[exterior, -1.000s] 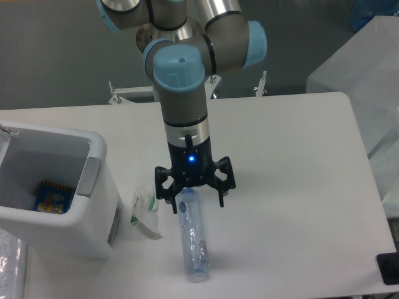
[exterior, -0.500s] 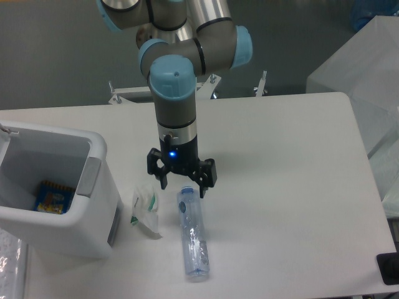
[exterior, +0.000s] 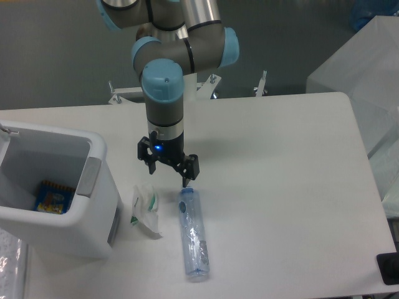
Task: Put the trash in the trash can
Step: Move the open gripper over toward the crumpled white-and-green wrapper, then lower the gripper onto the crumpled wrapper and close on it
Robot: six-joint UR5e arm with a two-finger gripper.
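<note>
Black two-finger end effector on the silver-and-blue arm hangs above the white tabletop, fingers spread wide, nothing between them, blue status light lit on its body. One fingertip sits just above the top end of the clear, slim plastic bottle with a bluish tint; can't tell if it touches. Bottle lies flat on the tabletop, long axis running roughly toward the camera. Crumpled white plastic wrapper with green marks lies just left of the bottle in frame, between it and the white boxy plastic trash can with rounded corners, close to the can's wall. Both trash items are outside the can. A colourful blue-and-yellow packet lies at the can's bottom. Grey patch on the can's side faces the wrapper.
</note>
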